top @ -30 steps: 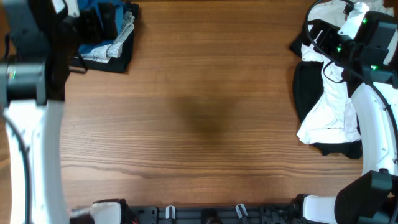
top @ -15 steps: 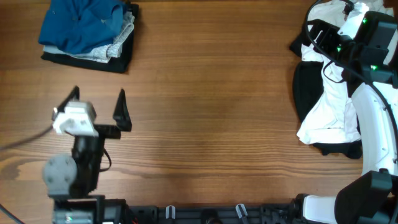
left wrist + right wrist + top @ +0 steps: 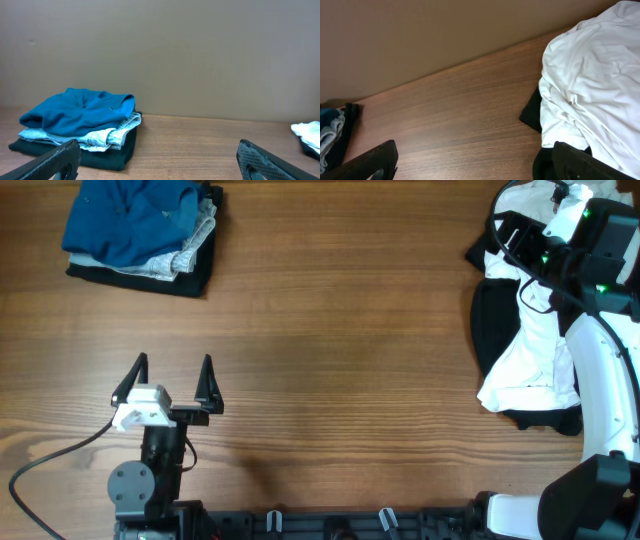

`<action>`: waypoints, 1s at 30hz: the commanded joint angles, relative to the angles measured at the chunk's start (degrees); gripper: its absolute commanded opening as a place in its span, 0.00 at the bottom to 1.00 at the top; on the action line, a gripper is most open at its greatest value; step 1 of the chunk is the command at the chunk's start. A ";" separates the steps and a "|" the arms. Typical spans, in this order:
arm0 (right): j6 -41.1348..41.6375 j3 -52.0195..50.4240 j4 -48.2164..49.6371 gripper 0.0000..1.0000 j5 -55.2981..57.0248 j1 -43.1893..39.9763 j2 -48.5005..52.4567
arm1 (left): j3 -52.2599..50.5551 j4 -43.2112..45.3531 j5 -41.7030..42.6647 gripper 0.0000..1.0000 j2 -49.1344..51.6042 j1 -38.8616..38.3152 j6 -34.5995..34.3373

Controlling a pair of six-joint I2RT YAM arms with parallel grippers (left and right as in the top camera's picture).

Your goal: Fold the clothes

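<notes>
A folded stack (image 3: 140, 235) of blue, pale grey and black clothes lies at the table's far left; it also shows in the left wrist view (image 3: 80, 122). A heap of unfolded clothes, a white garment (image 3: 535, 345) over black cloth (image 3: 490, 320), lies at the right edge; it also shows in the right wrist view (image 3: 592, 85). My left gripper (image 3: 168, 385) is open and empty near the front left, well apart from the stack. My right gripper (image 3: 480, 165) is open and empty beside the heap; overhead its fingers are hidden by the arm.
The wooden table (image 3: 340, 350) spans the view. A plain wall (image 3: 165, 55) rises behind it. The right arm (image 3: 605, 380) runs along the right edge over the heap. A black rail (image 3: 330, 522) lines the front edge.
The left arm has pulled back from over the folded stack to the front left of the table, leaving the stack uncovered. The right arm has not moved.
</notes>
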 commanded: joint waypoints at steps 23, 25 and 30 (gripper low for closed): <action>-0.68 0.24 0.20 1.00 -0.68 -0.13 0.72 | -8.02 -0.72 -2.21 1.00 -6.27 1.40 -1.84; -0.68 0.24 0.20 1.00 -0.68 -0.13 0.72 | -8.02 -2.19 -2.21 1.00 -6.27 1.40 -1.81; -0.66 0.24 0.17 1.00 -0.68 -0.13 0.72 | -8.02 -9.33 -2.43 1.00 -6.27 1.40 -4.13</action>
